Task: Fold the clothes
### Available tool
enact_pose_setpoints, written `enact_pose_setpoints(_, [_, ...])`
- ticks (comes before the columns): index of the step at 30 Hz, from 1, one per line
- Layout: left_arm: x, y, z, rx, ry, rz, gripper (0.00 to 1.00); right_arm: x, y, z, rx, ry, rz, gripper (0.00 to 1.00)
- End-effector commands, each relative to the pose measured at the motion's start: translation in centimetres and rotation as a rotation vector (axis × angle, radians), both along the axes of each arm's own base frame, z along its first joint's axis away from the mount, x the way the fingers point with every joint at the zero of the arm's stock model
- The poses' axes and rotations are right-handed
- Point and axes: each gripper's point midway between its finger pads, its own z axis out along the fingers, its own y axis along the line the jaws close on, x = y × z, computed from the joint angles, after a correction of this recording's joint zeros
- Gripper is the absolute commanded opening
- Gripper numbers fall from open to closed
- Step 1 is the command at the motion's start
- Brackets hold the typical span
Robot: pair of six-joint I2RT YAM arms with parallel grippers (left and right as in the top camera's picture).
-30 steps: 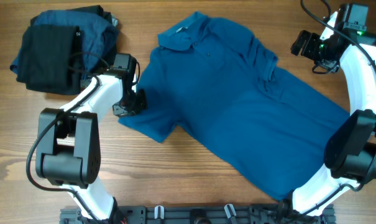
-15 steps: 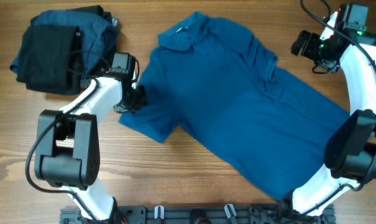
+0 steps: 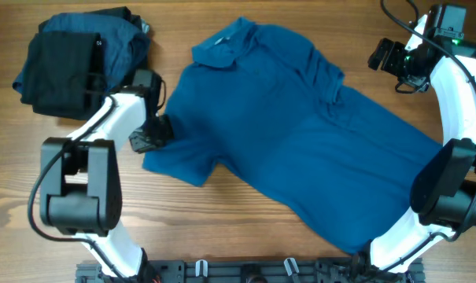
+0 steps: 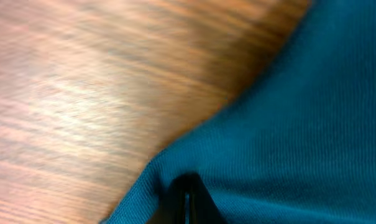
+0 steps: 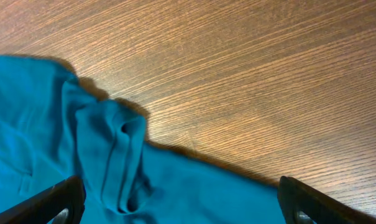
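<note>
**One blue shirt, sleeve pinched**

Spread on the wooden bench, it runs slantwise from the far edge's middle to the near right corner. Dark folded clothes sit at the far left corner. Left claw grips the sleeve edge; right claw hangs wide open by the far right corner.

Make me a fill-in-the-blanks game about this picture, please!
The polo shirt is coloured ____. It lies on a table made of ____. In the overhead view, the folded dark pile sits at the top ____. The right gripper is ____ and holds nothing.
Missing words: blue; wood; left; open.
</note>
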Motion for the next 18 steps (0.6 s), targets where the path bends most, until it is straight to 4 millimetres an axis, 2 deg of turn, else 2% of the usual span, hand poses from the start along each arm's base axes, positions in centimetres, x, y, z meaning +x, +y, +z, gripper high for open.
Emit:
enact_pose_setpoints(1, [-8.0, 4.9, -4.7, 0.133, 0.265, 0.119, 0.04, 0.1, 0.0, 0.6, -0.01, -0.014, 0.004, 1.0])
enact_pose_setpoints(5, [-10.6, 5.1, -4.8, 0.128, 0.339, 0.18, 0.04, 0.1, 0.0, 0.6, -0.01, -0.014, 0.004, 1.0])
enact_pose_setpoints(8, [-10.9, 4.8, -3.9, 0.132, 0.357, 0.174, 0.04, 0.1, 0.0, 0.6, -0.011, -0.014, 0.004, 1.0])
enact_pose_setpoints(9, [-10.5, 4.4, -2.9, 0.133, 0.343, 0.179, 0.04, 0.1, 0.0, 0.6, -0.01, -0.013, 0.004, 1.0])
enact_pose_setpoints(13, [-5.7, 1.6, 3.1, 0.101, 0.123, 0.106, 0.04, 0.1, 0.0, 0.6, -0.011, -0.013, 0.004, 1.0])
enact_pose_setpoints(17, [1.6, -2.9, 11.2, 0.032, -0.286, -0.026, 0.04, 0.1, 0.0, 0.6, -0.01, -0.014, 0.004, 1.0])
enact_pose_setpoints(18, [4.1, -4.3, 13.4, 0.01, -0.433, -0.105, 0.1, 0.1, 0.0, 0.6, -0.01, -0.014, 0.004, 1.0])
